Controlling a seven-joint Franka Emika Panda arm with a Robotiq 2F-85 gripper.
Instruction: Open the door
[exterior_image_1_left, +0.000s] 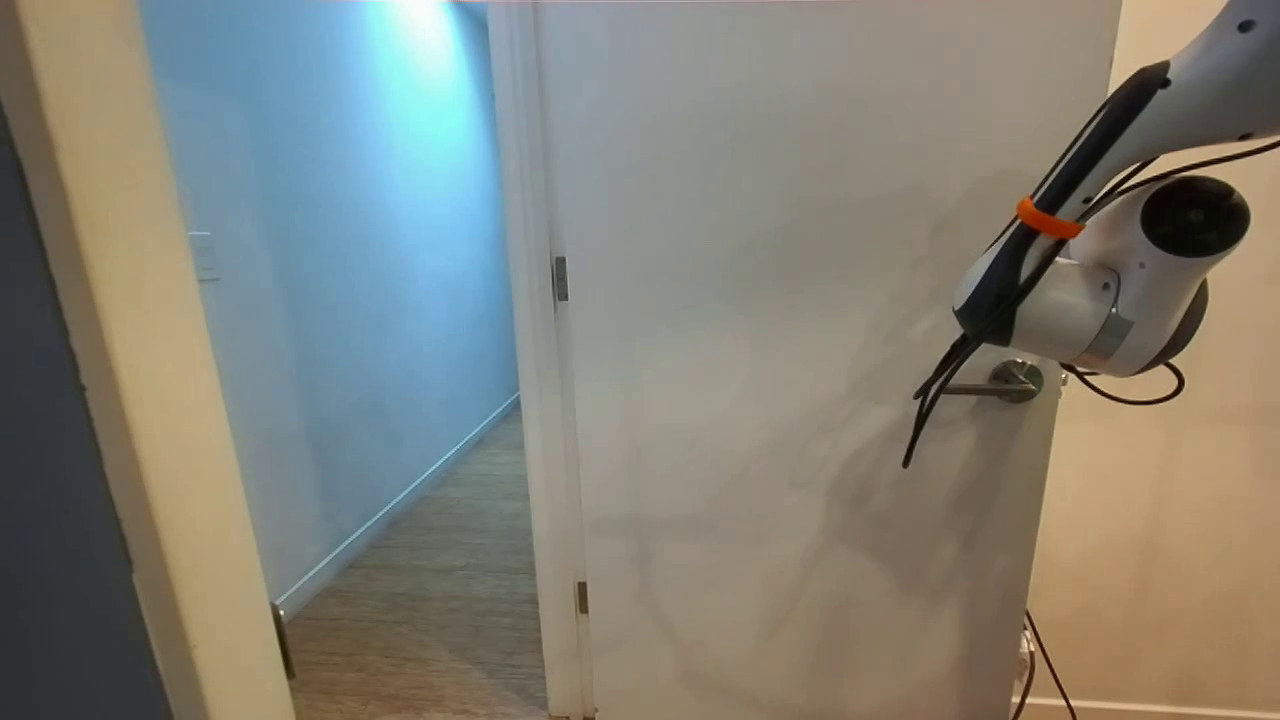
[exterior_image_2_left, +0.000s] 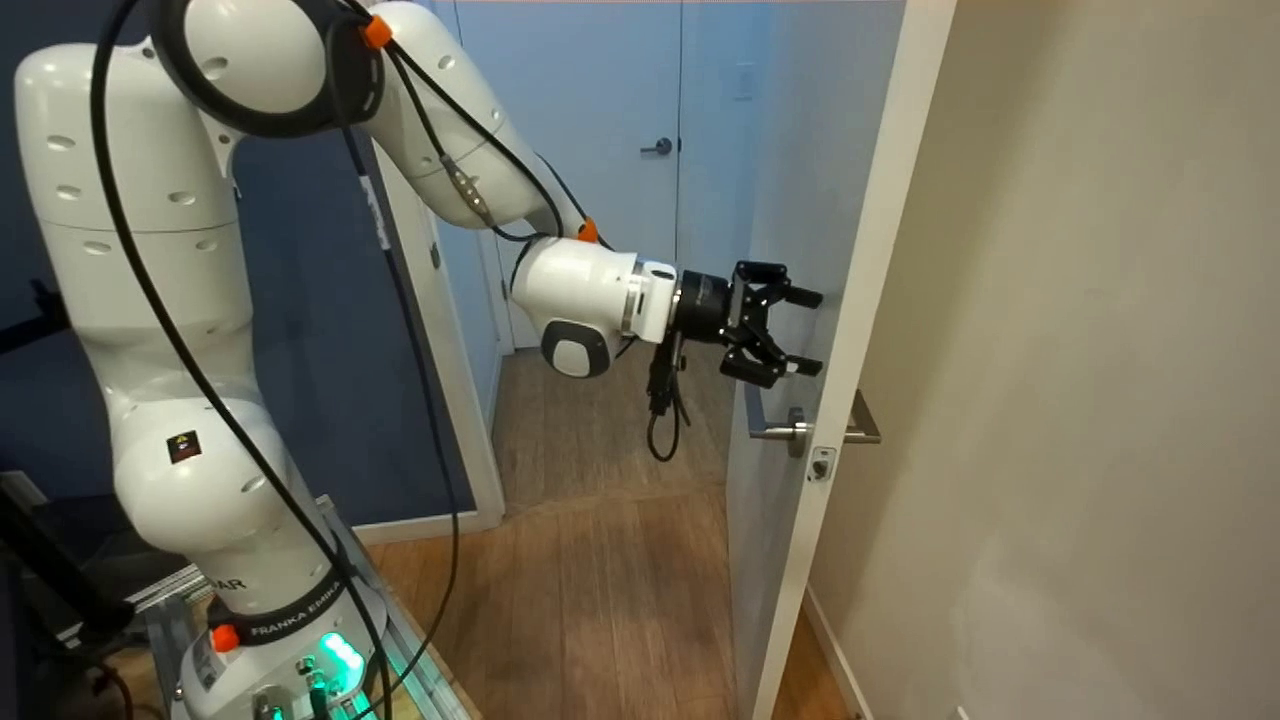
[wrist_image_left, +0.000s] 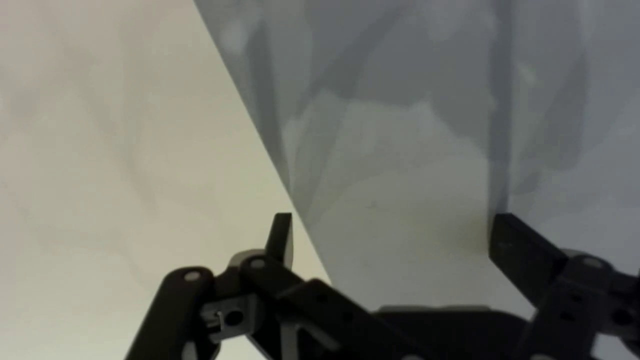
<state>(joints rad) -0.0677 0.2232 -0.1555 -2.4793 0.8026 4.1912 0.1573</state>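
The white door (exterior_image_1_left: 750, 350) stands swung away from its frame, with the passage visible beside it in both exterior views. Its silver lever handle (exterior_image_2_left: 775, 432) projects from the near face close to the free edge; in an exterior view, cables partly cover the lever (exterior_image_1_left: 972, 390). Above this handle, my gripper (exterior_image_2_left: 805, 332) points at the door face, jaws wide apart with nothing between them. In the wrist view, the gripper (wrist_image_left: 393, 225) faces the grey, shadowed door panel (wrist_image_left: 400, 165). Its fingertips are very near the panel; contact cannot be told. The arm hides the gripper in an exterior view.
A beige wall (exterior_image_2_left: 1080, 350) runs close behind the door. The white door frame (exterior_image_1_left: 530, 350) borders a passage with wooden floor (exterior_image_1_left: 430, 590). A further white door (exterior_image_2_left: 570, 130) closes the passage's far end. Black cables (exterior_image_2_left: 668, 430) hang below the wrist.
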